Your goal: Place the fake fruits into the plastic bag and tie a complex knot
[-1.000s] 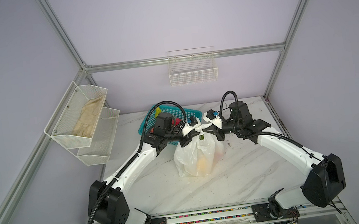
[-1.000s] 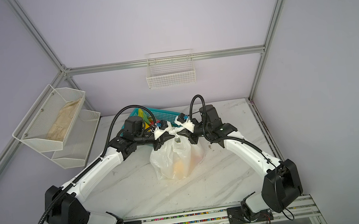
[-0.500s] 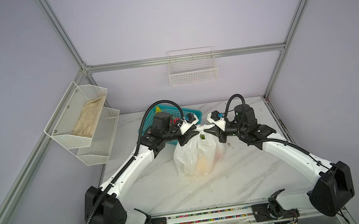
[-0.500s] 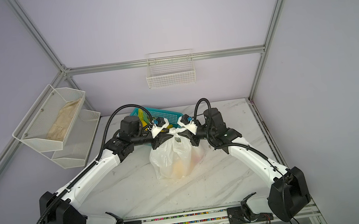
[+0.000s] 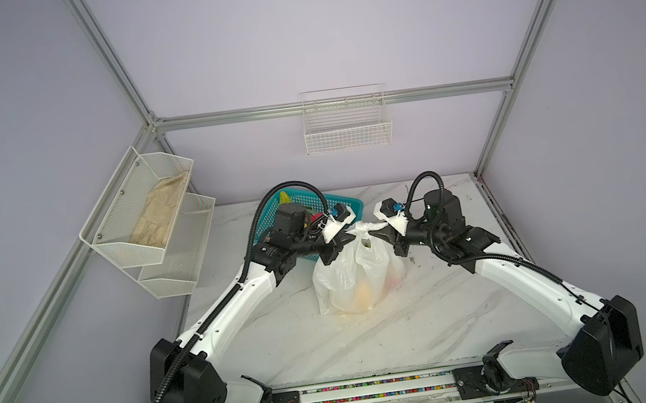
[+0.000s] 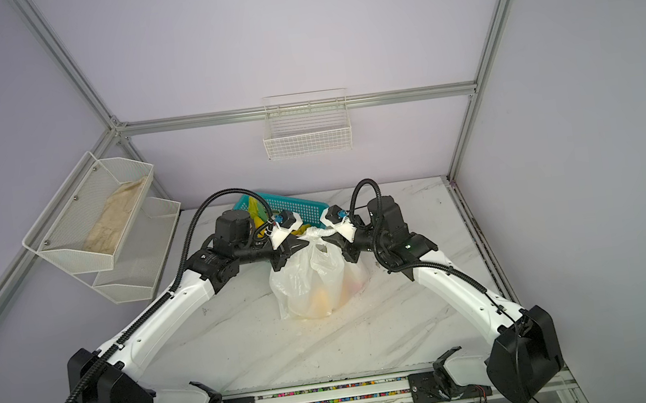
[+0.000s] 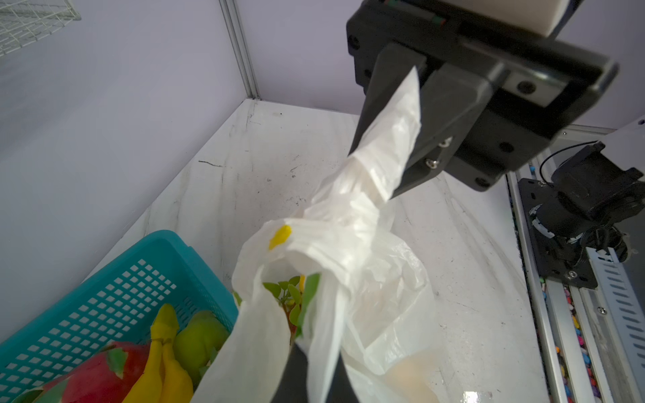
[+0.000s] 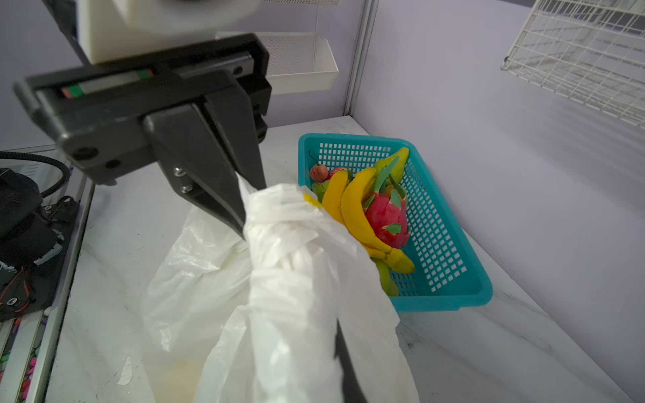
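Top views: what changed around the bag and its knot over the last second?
The right gripper drew slightly rightward, away from the left gripper, pulling the knot between them taut; both arms' elbows swung outward. Nothing was let go: both grippers stay shut on the handle ends of the plastic bag. The bag and the teal basket kept their places.
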Controlling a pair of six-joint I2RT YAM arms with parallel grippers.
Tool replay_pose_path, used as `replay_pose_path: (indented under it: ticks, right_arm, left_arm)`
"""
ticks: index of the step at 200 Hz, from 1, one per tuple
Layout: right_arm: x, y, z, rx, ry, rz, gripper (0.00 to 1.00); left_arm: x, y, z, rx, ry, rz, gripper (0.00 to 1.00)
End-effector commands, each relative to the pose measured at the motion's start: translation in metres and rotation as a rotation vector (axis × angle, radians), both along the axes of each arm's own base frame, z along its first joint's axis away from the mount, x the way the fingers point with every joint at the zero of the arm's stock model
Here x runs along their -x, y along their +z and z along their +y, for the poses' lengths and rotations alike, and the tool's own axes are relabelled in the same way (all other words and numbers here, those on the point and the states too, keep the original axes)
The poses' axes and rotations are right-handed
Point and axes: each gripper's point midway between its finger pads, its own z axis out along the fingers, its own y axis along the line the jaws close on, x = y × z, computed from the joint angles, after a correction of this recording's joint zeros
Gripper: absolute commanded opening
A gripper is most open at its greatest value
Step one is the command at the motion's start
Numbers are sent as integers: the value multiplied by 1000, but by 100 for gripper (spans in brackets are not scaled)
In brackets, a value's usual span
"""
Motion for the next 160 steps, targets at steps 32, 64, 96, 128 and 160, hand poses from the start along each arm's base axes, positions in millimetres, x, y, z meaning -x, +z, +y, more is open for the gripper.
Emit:
replay_pose_path:
  ticks: [32,64,96,128,160]
  right_arm:
    - [-13,13,-7,11,-122,-104,0]
    - [-17,11,-8,12,-165,-132,0]
    - [-11,14,5,-110,-143,-127,0]
    - [-4,24,20,-296,-113,-77,0]
    - [6,29,37,-481,-31,27,0]
  left_arm:
    - [17,21,1,115,-18,15,0]
    - [14,27,-3,188,-8,58,0]
    - [15,34,-13,282,-36,133,0]
    - [14,26,-16,339,1,183,0]
    - [9,6,-21,347,63,205,0]
